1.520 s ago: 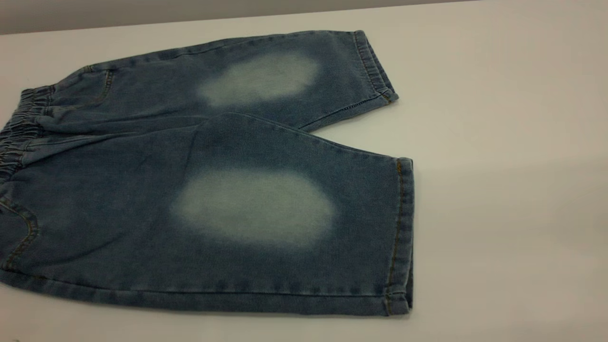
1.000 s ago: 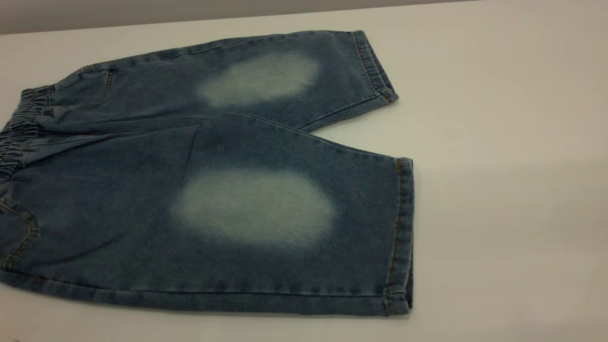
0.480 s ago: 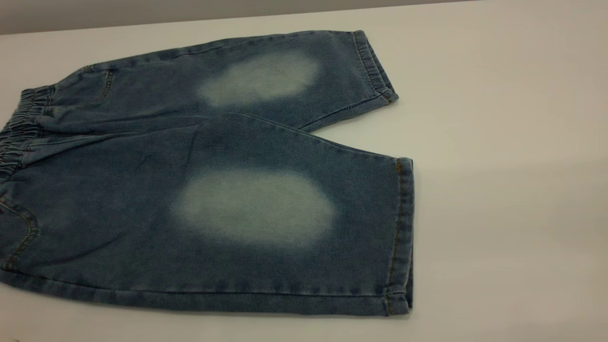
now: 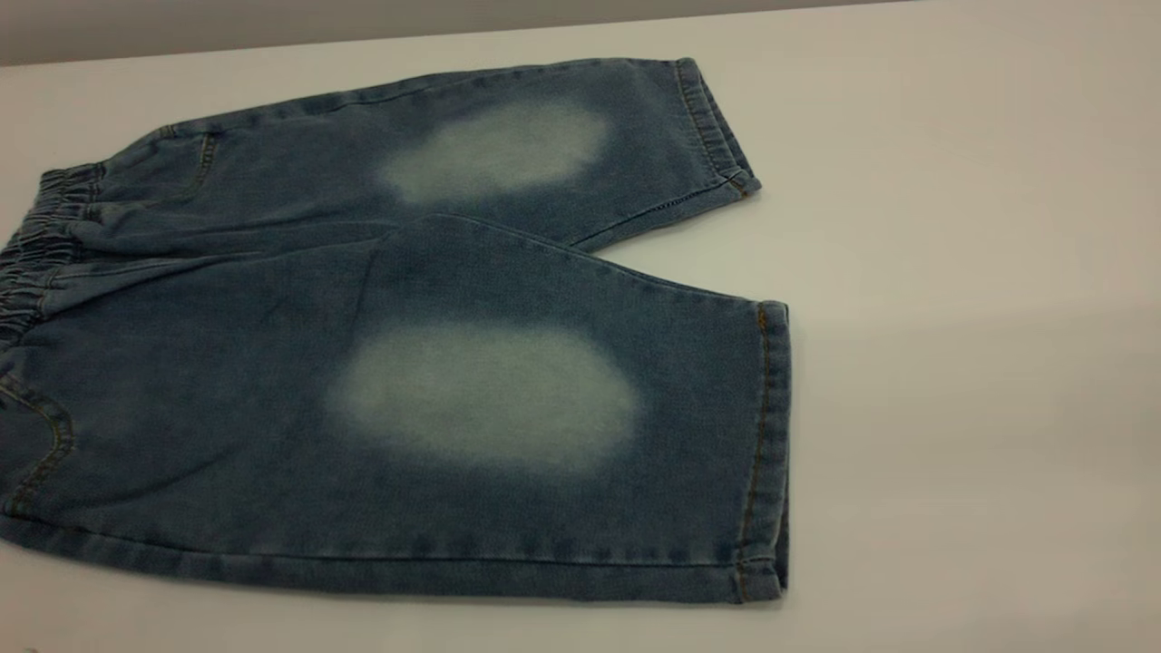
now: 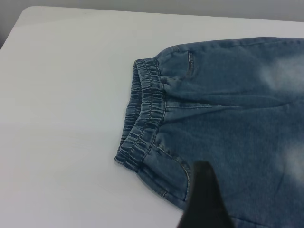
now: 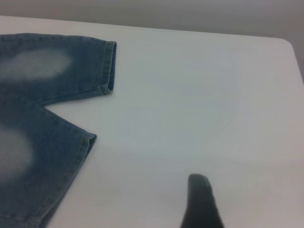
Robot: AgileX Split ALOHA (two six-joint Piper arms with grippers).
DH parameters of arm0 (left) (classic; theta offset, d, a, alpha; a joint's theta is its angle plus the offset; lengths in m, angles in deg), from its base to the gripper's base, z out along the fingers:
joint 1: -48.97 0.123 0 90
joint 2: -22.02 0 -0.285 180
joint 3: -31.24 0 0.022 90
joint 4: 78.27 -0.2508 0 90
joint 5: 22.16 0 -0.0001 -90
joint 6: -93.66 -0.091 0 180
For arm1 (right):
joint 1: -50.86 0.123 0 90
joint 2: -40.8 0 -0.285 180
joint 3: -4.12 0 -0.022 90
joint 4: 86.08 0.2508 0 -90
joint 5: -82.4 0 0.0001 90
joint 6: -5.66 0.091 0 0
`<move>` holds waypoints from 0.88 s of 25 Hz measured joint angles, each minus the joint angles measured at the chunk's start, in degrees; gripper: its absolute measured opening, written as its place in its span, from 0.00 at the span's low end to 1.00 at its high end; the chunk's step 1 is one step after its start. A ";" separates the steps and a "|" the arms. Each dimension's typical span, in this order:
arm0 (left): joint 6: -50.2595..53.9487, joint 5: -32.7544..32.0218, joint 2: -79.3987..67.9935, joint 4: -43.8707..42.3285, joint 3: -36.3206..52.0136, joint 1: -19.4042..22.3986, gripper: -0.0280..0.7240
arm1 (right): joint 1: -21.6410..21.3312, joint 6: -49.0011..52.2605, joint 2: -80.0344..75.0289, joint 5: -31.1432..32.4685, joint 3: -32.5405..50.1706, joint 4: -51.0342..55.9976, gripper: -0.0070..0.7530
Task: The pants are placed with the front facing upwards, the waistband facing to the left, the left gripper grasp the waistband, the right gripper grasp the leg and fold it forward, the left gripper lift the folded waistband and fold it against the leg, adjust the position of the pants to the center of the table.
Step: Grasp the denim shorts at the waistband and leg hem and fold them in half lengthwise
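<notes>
The pants point(image 4: 408, 272) lie flat and spread on the table point(image 4: 952, 272), blue denim with a pale oval on each leg. The gathered waistband point(image 4: 36, 263) is at the left edge, and both leg hems point right. Neither arm shows in the exterior view. In the left wrist view, a dark part of my left gripper point(image 5: 204, 194) hovers over the pants near the waistband point(image 5: 142, 118). In the right wrist view, a dark part of my right gripper point(image 6: 202, 199) is above bare table, right of the leg hems point(image 6: 110, 66). Neither gripper touches the cloth.
Bare table stretches to the right of the hems point(image 4: 766, 444) and in front of the pants. The table's far edge point(image 4: 453, 32) runs just behind the far leg. A rounded table corner point(image 5: 28, 14) lies beyond the waistband, another point(image 6: 285, 42) at the right.
</notes>
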 joint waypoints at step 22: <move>6.11 9.61 -13.73 -0.07 -4.09 0.00 0.63 | 0.00 8.18 -14.59 -6.49 -5.07 4.77 0.54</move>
